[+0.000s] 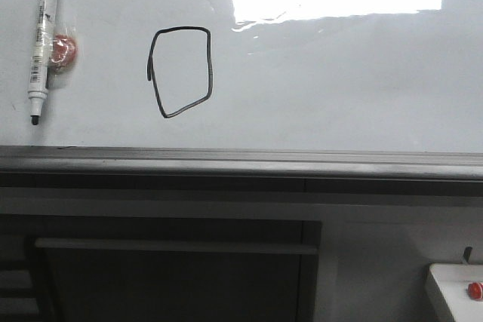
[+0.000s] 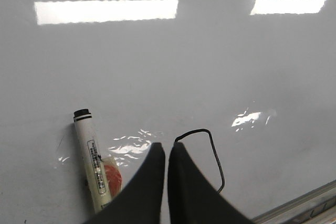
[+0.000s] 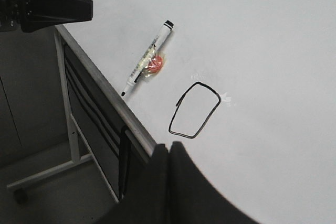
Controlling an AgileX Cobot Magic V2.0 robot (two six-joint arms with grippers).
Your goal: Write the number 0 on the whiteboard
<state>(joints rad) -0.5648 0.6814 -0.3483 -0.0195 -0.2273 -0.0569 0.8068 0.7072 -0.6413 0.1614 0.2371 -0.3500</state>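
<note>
On the whiteboard [image 1: 339, 73], right of the marker [image 1: 41, 43] lying uncapped on it, the number 0 [image 1: 179, 72] stood as 1 closed loop. Both grippers, left [image 2: 166, 153] and right [image 3: 169, 156], were closed and apparently empty. Writing looked finished; next, probably only withdrawal.

The number 0 [image 1: 181, 72] is a thin black hand-drawn closed loop on the whiteboard [image 1: 339, 88], boxy with rounded upper corners and narrowing to a point at its lower left, with a short stray overlap of line on its left side. It sits in the left half of the board as seen from the front, well in from the grey metal rail that runs along the board's near edge. The whiteboard is a large, glossy white, horizontal surface carrying a bright rectangular light reflection to the upper right of the loop.
</note>
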